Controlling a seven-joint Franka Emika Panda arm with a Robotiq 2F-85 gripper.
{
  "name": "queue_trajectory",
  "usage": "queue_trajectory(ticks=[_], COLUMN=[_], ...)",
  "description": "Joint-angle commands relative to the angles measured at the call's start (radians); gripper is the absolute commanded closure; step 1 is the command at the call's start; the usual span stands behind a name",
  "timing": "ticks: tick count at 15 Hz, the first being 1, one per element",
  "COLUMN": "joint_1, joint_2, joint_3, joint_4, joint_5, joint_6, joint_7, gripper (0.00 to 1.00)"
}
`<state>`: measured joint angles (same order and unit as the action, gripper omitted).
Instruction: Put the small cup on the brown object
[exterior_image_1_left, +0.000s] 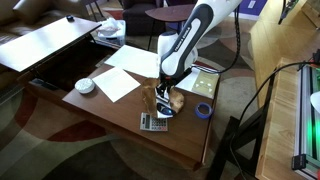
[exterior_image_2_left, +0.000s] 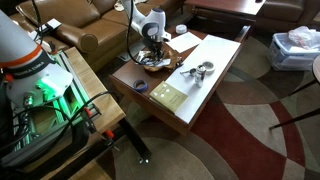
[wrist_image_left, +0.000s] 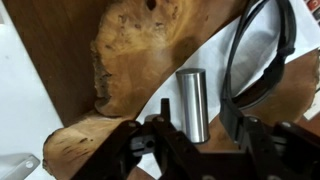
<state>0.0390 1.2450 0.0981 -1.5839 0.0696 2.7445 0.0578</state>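
- Current step: placement. In the wrist view the small cup (wrist_image_left: 192, 103), a plain metal cylinder, sits on the brown object (wrist_image_left: 140, 60), a rough-edged wooden bowl standing on the table (exterior_image_1_left: 100, 105)
- Cup attitude: the wrist view does not settle whether the cup stands upright or lies on its side. Treat this as unconfirmed
- Gripper (wrist_image_left: 196, 130): the fingers are spread apart, one on each side of the cup. A narrow gap shows on both sides, so nothing is gripped
- Arm position: in both exterior views the arm reaches down over the bowl near the middle of the table, with the gripper (exterior_image_1_left: 165, 97) low above the wood
- Judgement: the cup appears to be delivered to its target, so the step in hand is most likely release and clearance. A grasp about to begin cannot be ruled out from these pictures
- Next move: a straight lift along the finger axis, without side travel, until the fingertips are clear of the cup's top
- Caution: a black ring (wrist_image_left: 237, 62) lies just beside the cup on one side, partly over the bowl. A sideways exit toward it could knock the cup off the wood
- Check after retreat: confirm that the cup rests fully in the bowl, away from its irregular edge
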Motion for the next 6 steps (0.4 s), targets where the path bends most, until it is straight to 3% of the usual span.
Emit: queue_trajectory(ticks=[1,3,4,5,6], joint_1=[-0.123,-0.203,-0.254,-0.156,-0.186], joint_2=[-0.096,-0.167,-0.186,-0.104,-0.127], joint_3=[0.078,0.118,0.150,0.088,0.099], joint_4=[-0.098,-0.194,-0.226,-0.095,-0.116], joint_5=[0.058,0.094,0.109,0.079,0.080], joint_6=[0.092,0.220,0.283,0.197,0.208], joint_7=[-0.063,-0.089,-0.106,-0.058,-0.071], gripper=[0.11,0.00,0.00,0.00,0.00])
